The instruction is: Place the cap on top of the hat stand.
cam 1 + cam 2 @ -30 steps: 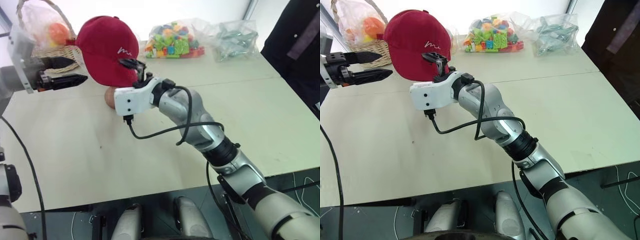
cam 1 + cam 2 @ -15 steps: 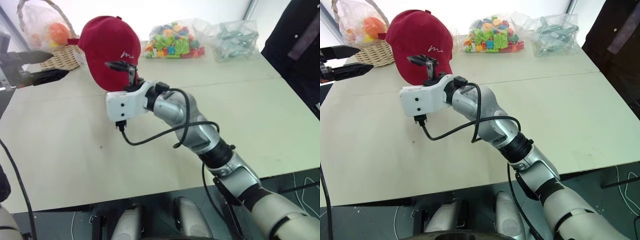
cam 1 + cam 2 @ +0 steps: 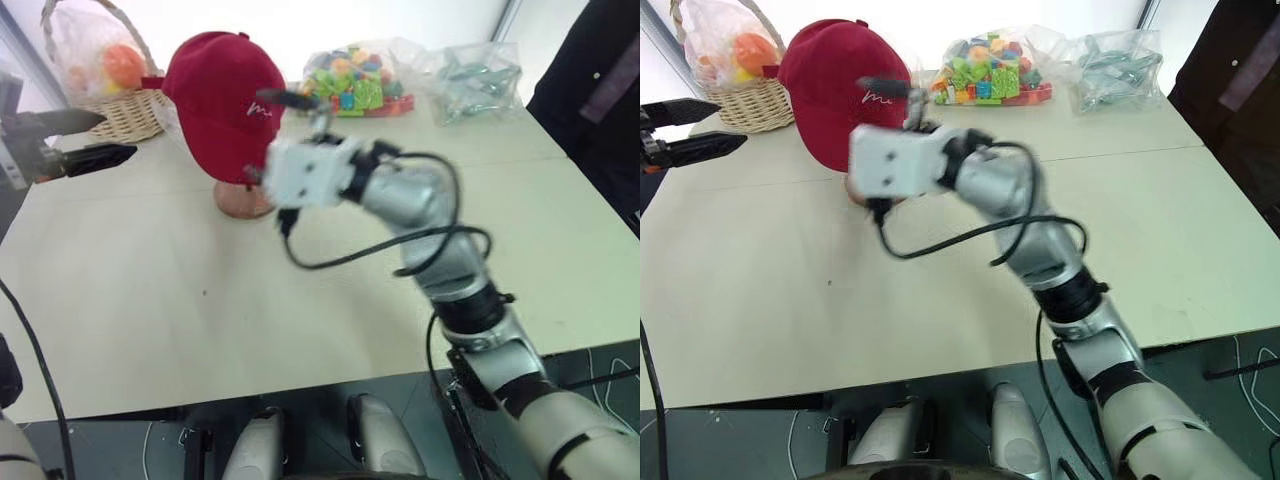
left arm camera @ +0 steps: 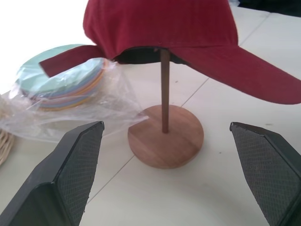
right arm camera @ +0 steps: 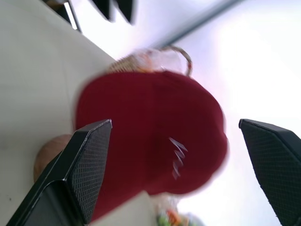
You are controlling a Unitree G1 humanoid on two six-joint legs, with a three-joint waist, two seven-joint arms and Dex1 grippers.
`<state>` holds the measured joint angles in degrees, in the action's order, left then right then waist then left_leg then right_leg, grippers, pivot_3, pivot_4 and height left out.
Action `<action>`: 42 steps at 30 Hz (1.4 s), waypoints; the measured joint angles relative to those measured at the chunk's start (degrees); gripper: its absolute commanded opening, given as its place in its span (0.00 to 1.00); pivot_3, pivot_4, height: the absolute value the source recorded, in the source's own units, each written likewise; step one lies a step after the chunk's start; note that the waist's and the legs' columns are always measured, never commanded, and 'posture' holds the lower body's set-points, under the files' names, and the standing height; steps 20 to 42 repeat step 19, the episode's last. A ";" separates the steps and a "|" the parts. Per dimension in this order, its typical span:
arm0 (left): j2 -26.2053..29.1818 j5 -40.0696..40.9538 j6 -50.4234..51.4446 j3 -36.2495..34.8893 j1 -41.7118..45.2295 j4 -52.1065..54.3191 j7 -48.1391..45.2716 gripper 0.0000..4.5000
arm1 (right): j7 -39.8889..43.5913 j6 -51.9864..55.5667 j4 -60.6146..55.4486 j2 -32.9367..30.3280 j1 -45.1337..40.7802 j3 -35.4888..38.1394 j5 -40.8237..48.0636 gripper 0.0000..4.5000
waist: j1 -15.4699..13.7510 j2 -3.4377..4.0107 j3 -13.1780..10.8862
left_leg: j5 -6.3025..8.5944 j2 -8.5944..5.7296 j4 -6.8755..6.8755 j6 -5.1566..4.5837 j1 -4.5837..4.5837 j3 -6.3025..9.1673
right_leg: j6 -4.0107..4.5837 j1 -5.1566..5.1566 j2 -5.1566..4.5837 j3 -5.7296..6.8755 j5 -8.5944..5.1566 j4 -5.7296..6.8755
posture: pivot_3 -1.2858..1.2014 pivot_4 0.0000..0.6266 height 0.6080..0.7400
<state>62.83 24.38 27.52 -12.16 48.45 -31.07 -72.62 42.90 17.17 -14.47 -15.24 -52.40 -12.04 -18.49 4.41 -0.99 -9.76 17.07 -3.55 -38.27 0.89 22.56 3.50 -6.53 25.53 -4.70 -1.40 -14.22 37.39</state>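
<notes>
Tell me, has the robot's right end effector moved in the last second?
Yes. The right end effector has come away from the cap, rising and swinging toward the bag of colourful blocks. Its fingers are open and the cap sits on the hat stand.

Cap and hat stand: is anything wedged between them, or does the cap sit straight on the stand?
Nothing visible between them: the cap rests on the hat stand, whose rod runs up under the crown.

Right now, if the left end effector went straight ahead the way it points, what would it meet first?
Probably the hat stand, which sits centred between its open fingers under the cap; whether the rod or the brim comes first is unclear.
</notes>
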 measured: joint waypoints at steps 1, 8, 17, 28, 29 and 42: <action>0.02 0.02 0.27 -0.33 -0.96 0.34 0.07 1.00 | 1.14 3.99 -1.57 -0.64 -0.88 3.07 3.05 0.98 | -0.10 0.01 0.00 | 0.00 0.02 0.01 0.00 -0.01 0.00 | 0.00 0.01 0.01 0.00 0.00 0.01 | 0.52 0.24 1.00; -0.49 0.06 1.14 -3.42 -6.45 1.66 3.25 1.00 | 6.55 27.48 -5.00 -12.89 -9.27 21.04 21.24 0.98 | -1.49 -0.03 0.02 | 0.07 0.01 -0.02 -0.12 -0.03 -0.01 | 0.00 -0.13 -0.05 0.02 0.00 -0.11 | 0.52 0.24 1.00; -11.48 -0.04 -0.52 -9.00 -17.30 12.44 21.00 1.00 | 19.78 29.79 11.24 -28.23 5.41 27.37 35.95 0.98 | -2.51 -0.07 0.04 | 0.20 0.02 -0.06 -0.36 -0.09 -0.15 | -0.02 -0.15 -0.17 -0.04 0.01 -0.17 | 0.52 0.24 1.00; -13.77 0.13 0.44 -10.73 -20.60 15.90 25.16 1.00 | 21.11 27.44 16.16 -31.01 7.11 28.17 36.81 0.98 | -2.26 -0.07 0.04 | 0.13 0.02 -0.04 -0.23 -0.09 -0.17 | -0.02 -0.12 -0.24 -0.04 0.01 -0.18 | 0.52 0.24 1.00; -13.77 0.13 0.44 -10.73 -20.60 15.90 25.16 1.00 | 21.11 27.44 16.16 -31.01 7.11 28.17 36.81 0.98 | -2.26 -0.07 0.04 | 0.13 0.02 -0.04 -0.23 -0.09 -0.17 | -0.02 -0.12 -0.24 -0.04 0.01 -0.18 | 0.52 0.24 1.00; -13.77 0.13 0.44 -10.73 -20.60 15.90 25.16 1.00 | 21.11 27.44 16.16 -31.01 7.11 28.17 36.81 0.98 | -2.26 -0.07 0.04 | 0.13 0.02 -0.04 -0.23 -0.09 -0.17 | -0.02 -0.12 -0.24 -0.04 0.01 -0.18 | 0.52 0.24 1.00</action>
